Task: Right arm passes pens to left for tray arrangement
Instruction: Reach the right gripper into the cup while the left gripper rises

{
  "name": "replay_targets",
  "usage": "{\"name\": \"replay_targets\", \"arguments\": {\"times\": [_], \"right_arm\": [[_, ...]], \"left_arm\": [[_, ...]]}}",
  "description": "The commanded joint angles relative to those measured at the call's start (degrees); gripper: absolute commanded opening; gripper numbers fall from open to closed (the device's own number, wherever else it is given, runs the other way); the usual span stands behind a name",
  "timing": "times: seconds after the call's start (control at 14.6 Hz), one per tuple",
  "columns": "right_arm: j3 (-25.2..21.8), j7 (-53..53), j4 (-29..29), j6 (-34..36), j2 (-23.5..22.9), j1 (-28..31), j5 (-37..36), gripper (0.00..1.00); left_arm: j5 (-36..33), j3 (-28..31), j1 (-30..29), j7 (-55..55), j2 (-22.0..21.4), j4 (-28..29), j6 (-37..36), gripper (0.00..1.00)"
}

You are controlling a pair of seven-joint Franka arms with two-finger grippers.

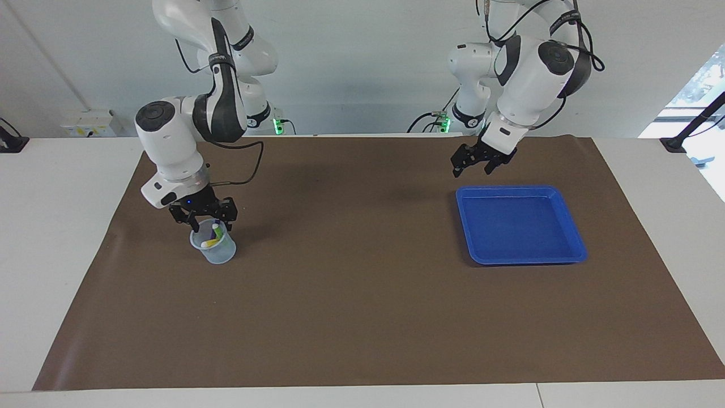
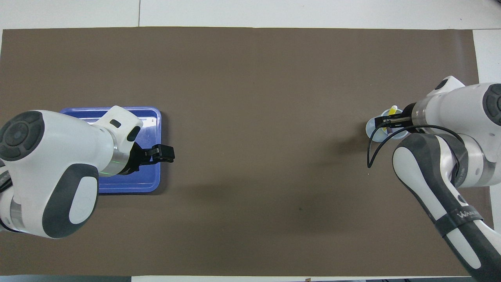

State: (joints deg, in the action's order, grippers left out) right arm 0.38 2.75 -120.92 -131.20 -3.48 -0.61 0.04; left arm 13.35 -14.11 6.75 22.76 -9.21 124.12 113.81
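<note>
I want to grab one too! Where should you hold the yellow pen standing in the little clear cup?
Best guess: pinch the slim yellow marker pen by its pale-capped top, the only part that pokes above the small clear plastic cup. Come straight down from above, since the cup's wall blocks the sides. The right gripper hangs right there.

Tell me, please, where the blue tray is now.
The blue tray lies empty on the brown mat at the left arm's end of the table, with the left gripper up in the air by its edge nearest the middle of the table.
</note>
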Motion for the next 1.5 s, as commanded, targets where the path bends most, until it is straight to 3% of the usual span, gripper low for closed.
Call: {"name": "replay_targets", "arguments": {"times": [0.0,0.07,0.2,0.34,0.61,0.89,1.16,1.43], "right_arm": [[0.7,1.7,-1.6,-1.1,1.3,0.3,1.4,0.54],[0.7,1.8,-1.6,-1.1,1.3,0.3,1.4,0.48],[0.7,3.7,-1.6,-1.1,1.3,0.3,1.4,0.17],[0.7,5.4,-1.6,-1.1,1.3,0.3,1.4,0.00],[0.7,5.3,-1.0,-0.7,1.5,0.3,1.4,0.00],[0.1,5.4,-0.2,2.3,5.1,0.4,1.3,0.00],[-0.1,5.3,1.9,7.7,9.3,0.5,1.3,0.00],[0.2,3.5,8.0,16.0,9.5,0.4,2.2,0.00]], "left_arm": [[0.9,-2.5,-0.1,0.8,-1.7,3.8,2.1,1.00],[0.8,-2.5,-0.2,0.8,-1.6,3.7,2.2,1.00],[0.8,-2.5,-0.1,0.7,-1.6,3.6,2.2,1.00],[0.8,-2.6,-0.1,0.7,-1.6,3.6,2.2,1.00],[0.9,-2.6,-0.1,0.8,-1.7,3.7,2.2,1.00],[1.1,-2.6,-0.2,1.1,-1.6,3.5,2.2,1.00],[9.7,1.1,-1.6,2.9,-1.1,-1.8,-0.3,1.00],[12.7,1.2,-4.5,7.1,-1.8,-5.1,-4.3,1.00]]}}
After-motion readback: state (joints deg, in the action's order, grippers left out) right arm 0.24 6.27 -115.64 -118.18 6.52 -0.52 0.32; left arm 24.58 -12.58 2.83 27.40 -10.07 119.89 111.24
